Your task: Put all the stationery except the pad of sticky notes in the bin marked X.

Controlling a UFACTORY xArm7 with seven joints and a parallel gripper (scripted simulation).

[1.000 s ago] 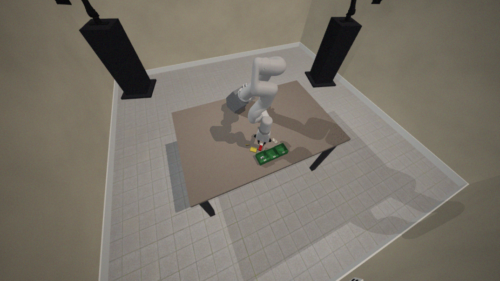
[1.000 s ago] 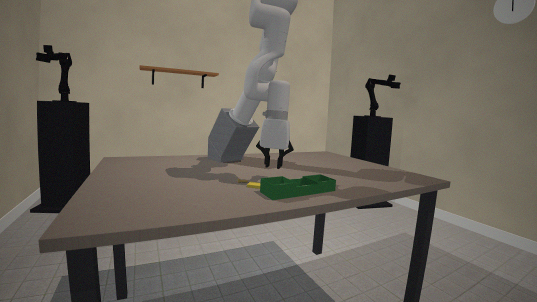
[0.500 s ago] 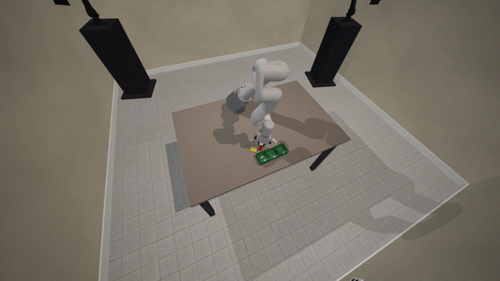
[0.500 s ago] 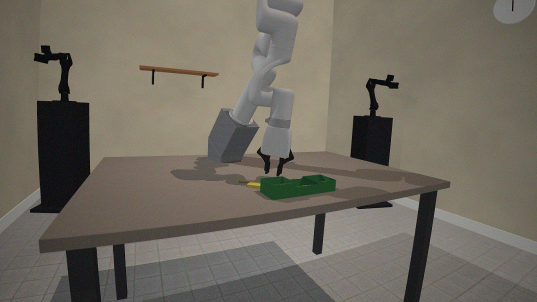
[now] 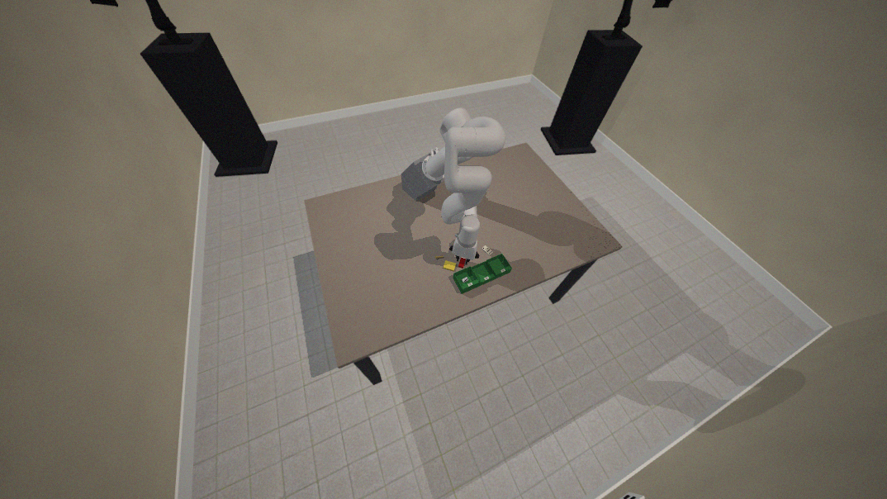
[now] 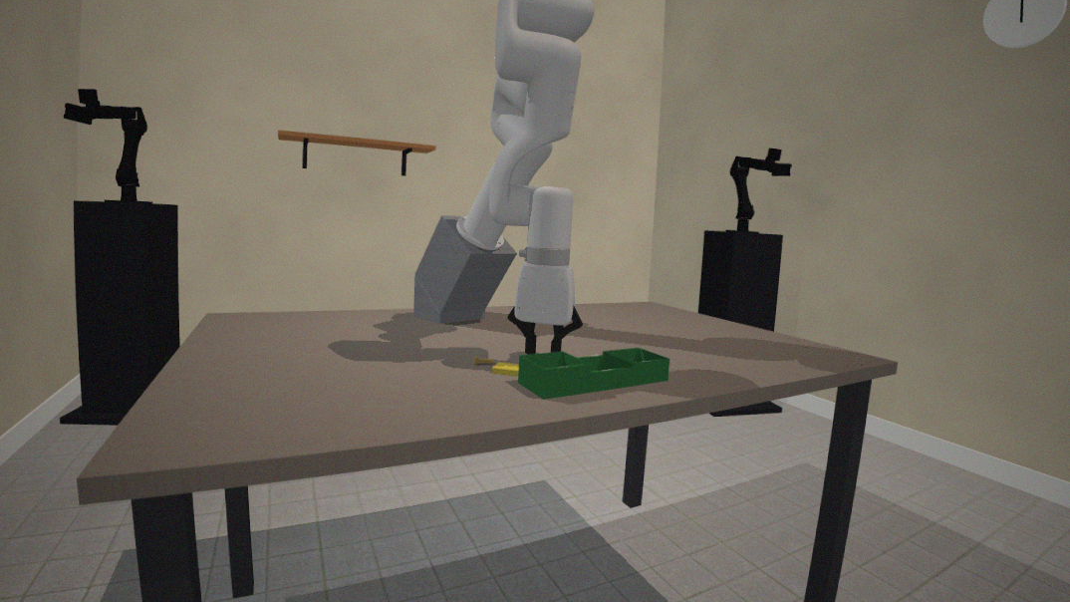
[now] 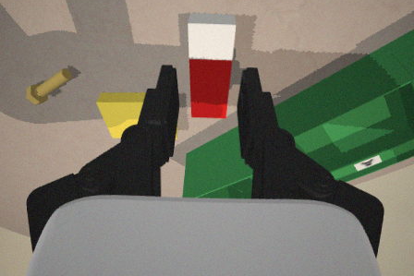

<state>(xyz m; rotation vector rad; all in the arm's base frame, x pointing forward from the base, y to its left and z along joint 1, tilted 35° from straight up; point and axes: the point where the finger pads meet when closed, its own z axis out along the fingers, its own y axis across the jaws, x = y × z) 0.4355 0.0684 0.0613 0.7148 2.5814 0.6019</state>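
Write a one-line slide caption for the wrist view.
Open gripper lines up over a red-and-white eraser, green bin alongside.

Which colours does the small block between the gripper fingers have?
Red with a white end; the block shows best in the wrist view.

Room around me is pretty plain: beige walls, pale grey tiled floor (image 5: 523, 401), white skirting. Brown table (image 6: 315, 406) on dark legs under my gripper. Wooden shelf (image 6: 355, 142) on the wall behind it, round clock (image 6: 1023, 11) high off to one side, two black pedestals (image 6: 125, 303) holding small black robot arms
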